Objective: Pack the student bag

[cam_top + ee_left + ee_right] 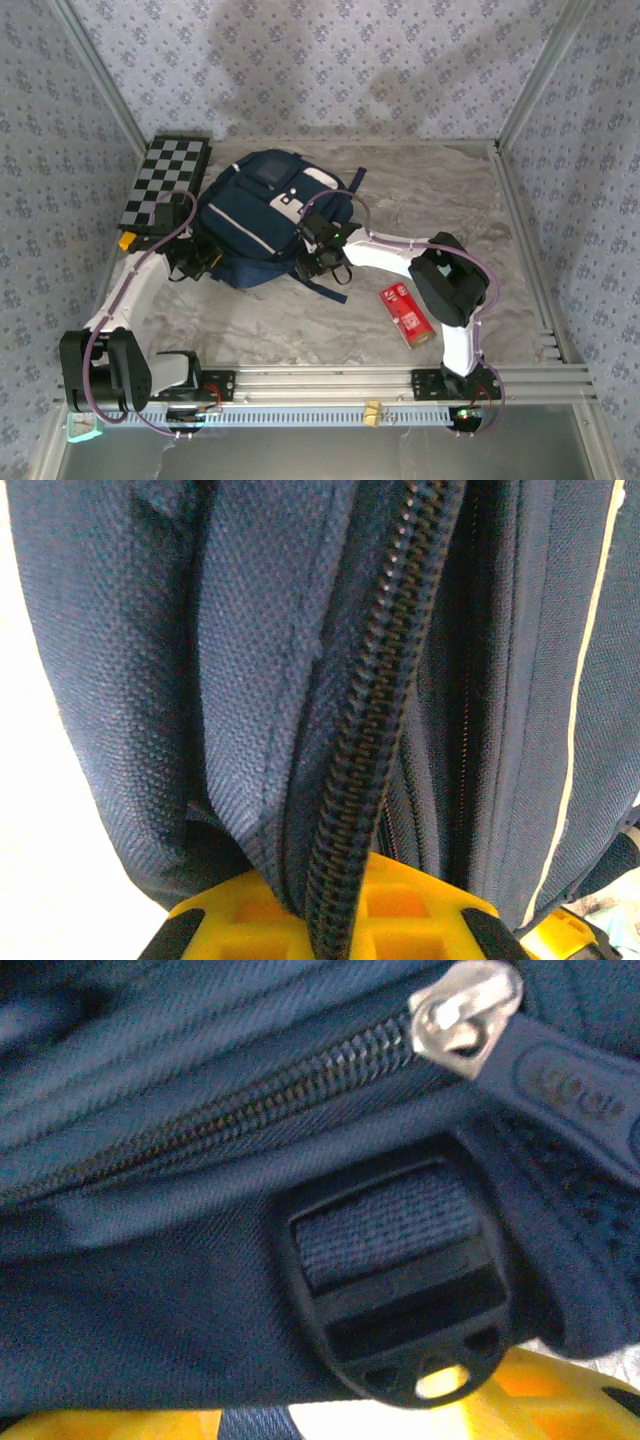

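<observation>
The student bag (262, 210), navy with white patches and a thin white stripe, lies at the back left of the table. My left gripper (196, 258) is at its lower left edge. In the left wrist view that gripper (335, 920) is shut on the bag's open zipper edge (372, 730), which runs up from between the yellow jaws. My right gripper (320, 246) is against the bag's right side. In the right wrist view its yellow jaws (330, 1425) stand apart under the fabric, below a black strap buckle (400, 1280) and the silver zipper slider (465, 1008).
A red packet (405, 313) lies on the table right of centre, near the right arm. A black-and-white checkerboard (165, 183) lies at the back left beside the bag, with a small yellow thing (125, 240) at its front corner. Metal rails edge the table.
</observation>
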`<state>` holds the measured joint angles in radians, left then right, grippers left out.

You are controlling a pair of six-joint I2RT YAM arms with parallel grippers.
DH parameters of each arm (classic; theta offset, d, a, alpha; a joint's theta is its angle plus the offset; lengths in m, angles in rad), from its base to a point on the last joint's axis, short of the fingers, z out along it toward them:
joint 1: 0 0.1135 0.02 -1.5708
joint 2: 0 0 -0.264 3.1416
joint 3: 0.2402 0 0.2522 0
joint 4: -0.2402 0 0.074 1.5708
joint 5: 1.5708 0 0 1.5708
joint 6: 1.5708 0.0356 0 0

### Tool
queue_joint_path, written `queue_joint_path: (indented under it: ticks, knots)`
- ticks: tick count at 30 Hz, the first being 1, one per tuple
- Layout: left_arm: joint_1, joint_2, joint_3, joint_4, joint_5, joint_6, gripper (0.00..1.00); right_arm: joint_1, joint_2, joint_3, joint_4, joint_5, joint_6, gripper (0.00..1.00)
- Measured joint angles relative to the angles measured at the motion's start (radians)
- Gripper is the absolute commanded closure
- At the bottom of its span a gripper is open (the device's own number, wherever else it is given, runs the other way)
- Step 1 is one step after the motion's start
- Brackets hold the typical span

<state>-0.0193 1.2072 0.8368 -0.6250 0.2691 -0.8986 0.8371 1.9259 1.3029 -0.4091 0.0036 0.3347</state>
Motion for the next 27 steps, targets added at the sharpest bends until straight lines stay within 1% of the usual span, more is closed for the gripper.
queue_joint_path:
  ticks: [5,9,14,18,19,20,23,25,27]
  knots:
    - [0.000,0.000,0.000,-0.004,0.000,0.002,1.00,-0.025,0.014,0.011,0.006,0.053,0.074,0.44]
    - [-0.005,0.000,0.000,-0.008,0.015,0.016,1.00,-0.086,0.014,0.011,0.003,0.067,0.108,0.45]
    - [0.000,0.010,0.000,-0.003,0.014,0.024,1.00,-0.146,-0.001,0.006,-0.006,0.105,0.086,0.45]
    - [0.004,0.014,0.000,-0.003,0.015,0.040,1.00,-0.150,-0.071,-0.021,-0.005,0.079,0.052,0.44]
    - [0.004,0.014,0.000,-0.003,0.015,0.045,0.95,-0.148,-0.100,-0.030,-0.006,0.060,0.048,0.44]
    - [0.003,0.014,0.001,-0.005,0.016,0.052,0.87,-0.150,-0.126,-0.033,-0.011,0.037,0.046,0.45]
    - [-0.013,0.010,0.005,-0.006,0.013,0.065,0.65,-0.175,-0.164,-0.013,-0.029,-0.028,0.064,0.49]
    - [-0.033,-0.006,0.006,-0.010,0.003,0.069,0.58,-0.204,-0.159,0.021,-0.044,-0.065,0.086,0.53]
    - [-0.058,-0.037,0.006,-0.020,-0.014,0.071,0.52,-0.226,-0.138,0.069,-0.067,-0.091,0.109,0.54]
